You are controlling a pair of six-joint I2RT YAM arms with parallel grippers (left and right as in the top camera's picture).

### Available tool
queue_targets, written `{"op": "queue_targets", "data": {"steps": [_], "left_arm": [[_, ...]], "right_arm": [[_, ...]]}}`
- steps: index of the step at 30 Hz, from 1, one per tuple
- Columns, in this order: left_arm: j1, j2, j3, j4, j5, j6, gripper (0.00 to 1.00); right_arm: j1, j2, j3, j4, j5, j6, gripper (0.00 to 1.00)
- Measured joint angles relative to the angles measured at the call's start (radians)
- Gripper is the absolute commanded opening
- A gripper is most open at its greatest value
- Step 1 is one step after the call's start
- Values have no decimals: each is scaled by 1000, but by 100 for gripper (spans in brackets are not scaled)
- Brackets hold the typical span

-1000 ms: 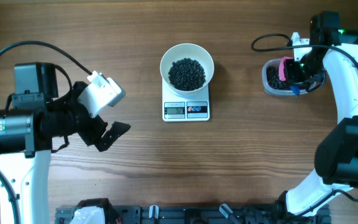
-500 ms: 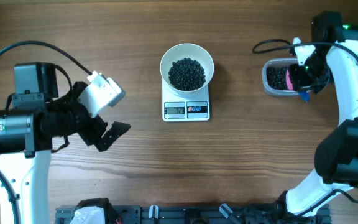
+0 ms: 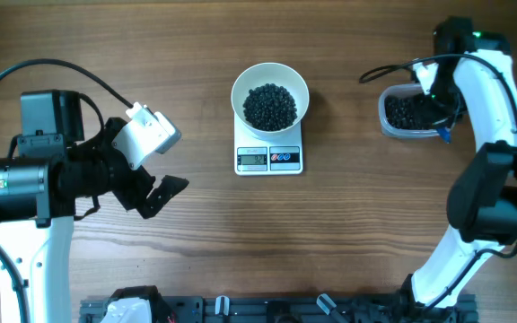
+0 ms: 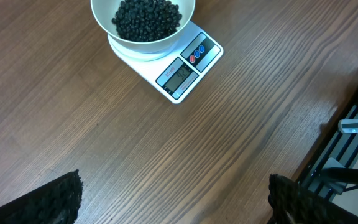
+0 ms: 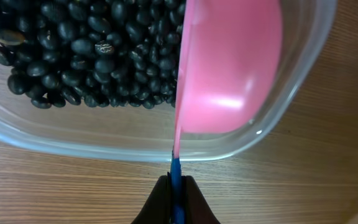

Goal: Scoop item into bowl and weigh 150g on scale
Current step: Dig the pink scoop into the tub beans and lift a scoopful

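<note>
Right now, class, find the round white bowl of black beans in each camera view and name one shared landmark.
Overhead: round white bowl at top centre, on the white rectangular scale.
Left wrist: bowl at the top edge, left of centre, partly cropped.
Right wrist: not in view.
Shared landmark: the scale under the bowl.

The left arm [image 3: 25, 184] and right arm [image 3: 496, 108] had white links and black joints. A black cable [image 3: 52, 65] ran to the left arm, whose wrist bore a white box [image 3: 146, 135]. The left gripper [image 3: 157, 195] had rough black fingers [image 4: 55, 199]. A green light [image 3: 477, 36] glowed on the right arm
</note>
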Motion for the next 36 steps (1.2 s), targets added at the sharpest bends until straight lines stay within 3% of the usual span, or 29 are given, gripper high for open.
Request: {"op": "queue_targets", "data": {"steps": [15,28,36], "left_arm": [[0,0,0,0,0,0,100],[0,0,0,0,0,0,100],[0,0,0,0,0,0,100]], "right_arm": [[54,24,1,22,-143,-78,4],[-112,24,1,4,-496,-129,4],[-140,53,-14,3,-573,-148,4]]}}
